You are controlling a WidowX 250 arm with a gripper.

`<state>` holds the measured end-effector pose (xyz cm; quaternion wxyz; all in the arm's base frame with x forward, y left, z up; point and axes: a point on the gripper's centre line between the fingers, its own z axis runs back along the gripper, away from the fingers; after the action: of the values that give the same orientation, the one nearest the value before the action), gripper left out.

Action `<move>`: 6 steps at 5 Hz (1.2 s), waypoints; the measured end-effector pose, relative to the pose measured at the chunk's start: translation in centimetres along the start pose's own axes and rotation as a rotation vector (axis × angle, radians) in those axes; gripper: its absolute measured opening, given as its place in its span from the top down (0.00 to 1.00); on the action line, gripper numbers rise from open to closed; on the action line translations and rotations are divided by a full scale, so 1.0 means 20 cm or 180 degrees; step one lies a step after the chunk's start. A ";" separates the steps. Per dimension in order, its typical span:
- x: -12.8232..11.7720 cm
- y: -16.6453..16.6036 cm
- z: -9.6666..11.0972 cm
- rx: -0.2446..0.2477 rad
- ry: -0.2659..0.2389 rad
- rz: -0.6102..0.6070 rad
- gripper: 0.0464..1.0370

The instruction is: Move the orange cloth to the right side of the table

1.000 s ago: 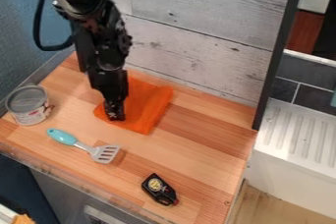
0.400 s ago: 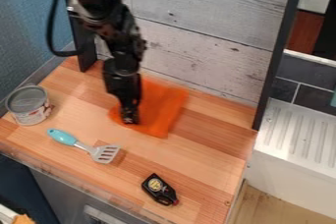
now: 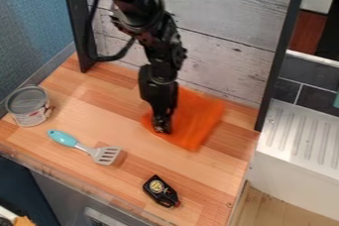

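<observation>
The fingers of my gripper (image 3: 161, 127) point down at the orange cloth (image 3: 198, 121), their tips at its left part, close to its front edge; how far apart they stand, and whether a fold of cloth is caught between them, I cannot tell. My black arm (image 3: 159, 41) comes in from the top of the view and hangs over the wooden tabletop (image 3: 99, 131), a black cable (image 3: 92, 36) looping at its left. The cloth lies spread out and slanted on the back part of the tabletop, right of the middle, near the foot of the whitewashed plank panel (image 3: 218, 56). Its right corner is apart from the black post (image 3: 281, 51) at the tabletop's right end.

Well to the left of me, a metal can (image 3: 28, 106) stands upright by the tabletop's left edge. In front of it, toward the camera, a slotted spatula (image 3: 104, 155) lies flat, its turquoise handle pointing to the upper left and its grey slotted head toward the right. Nearer the front, a small black bottle (image 3: 160, 191) with a round yellowish label lies on the wood, its red tip toward the lower right. Beyond the right edge is a white ribbed drainboard (image 3: 301, 136)
</observation>
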<state>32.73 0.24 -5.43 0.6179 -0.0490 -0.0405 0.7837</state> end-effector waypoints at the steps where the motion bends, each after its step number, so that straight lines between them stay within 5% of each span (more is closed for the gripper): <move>1: -0.13 0.12 0.01 0.0118 0.0031 -0.0282 0.04; 4: -0.16 0.22 0.03 0.0197 0.0025 -0.0410 0.04; 6: -0.13 0.19 0.23 -0.0111 -0.0003 -0.0341 0.04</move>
<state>29.11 -3.28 -1.26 0.6580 -0.0572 -0.0571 0.7487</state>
